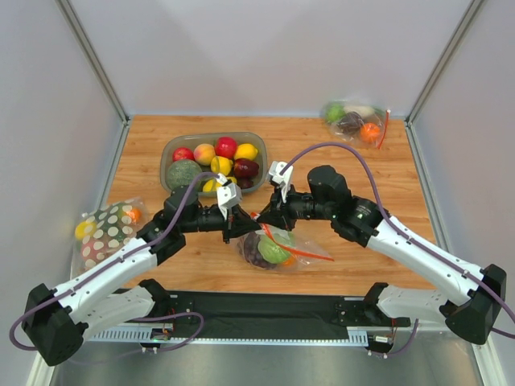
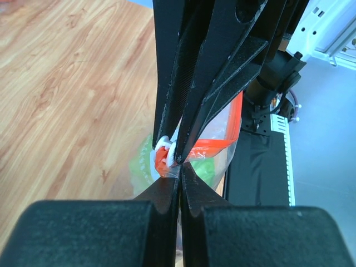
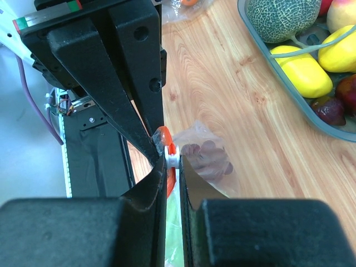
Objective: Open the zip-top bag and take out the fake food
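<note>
The clear zip-top bag lies at the table's front centre, its orange-red zip strip running to the right. Inside it are the fake food pieces: a light green fruit, a purple grape bunch and a small orange. My left gripper is shut on the bag's plastic at the zip end. My right gripper is shut on the white zip slider. The two grippers meet tip to tip over the bag's left end. The grapes show through the plastic.
A grey bowl of red apples, yellow lemons and a green squash stands behind the grippers. A polka-dot bag lies at the left edge. A second clear bag of fruit lies at the back right corner. White walls enclose the table.
</note>
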Controlling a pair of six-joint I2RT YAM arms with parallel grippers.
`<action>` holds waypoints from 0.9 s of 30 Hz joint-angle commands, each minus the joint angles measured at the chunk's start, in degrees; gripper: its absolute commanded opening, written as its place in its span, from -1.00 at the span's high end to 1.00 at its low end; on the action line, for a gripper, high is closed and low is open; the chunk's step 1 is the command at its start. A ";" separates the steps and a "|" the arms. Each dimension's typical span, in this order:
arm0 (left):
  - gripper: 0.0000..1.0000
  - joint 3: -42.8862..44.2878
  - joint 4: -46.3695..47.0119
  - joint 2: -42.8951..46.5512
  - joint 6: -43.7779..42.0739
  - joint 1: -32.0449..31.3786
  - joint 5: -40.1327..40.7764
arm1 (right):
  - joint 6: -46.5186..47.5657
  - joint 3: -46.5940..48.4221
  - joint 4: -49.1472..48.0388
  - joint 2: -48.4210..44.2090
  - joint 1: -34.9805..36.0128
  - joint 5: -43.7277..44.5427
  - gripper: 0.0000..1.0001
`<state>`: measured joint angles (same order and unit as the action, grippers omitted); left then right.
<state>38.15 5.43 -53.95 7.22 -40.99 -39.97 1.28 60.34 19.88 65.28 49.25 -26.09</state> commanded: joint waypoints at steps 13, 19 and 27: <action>1.00 -2.11 10.56 5.79 0.77 -0.32 10.34 | 0.04 1.36 4.99 -1.47 0.05 1.92 0.99; 1.00 -2.47 9.87 6.93 0.34 -0.32 15.88 | -0.14 1.28 5.96 -1.55 0.05 2.27 0.99; 1.00 -2.82 6.96 8.60 0.25 -0.32 26.16 | 0.39 1.10 7.63 -2.87 0.05 3.32 0.99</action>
<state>34.81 8.67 -47.68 7.84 -42.37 -23.18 1.30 60.82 22.17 64.51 49.32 -22.98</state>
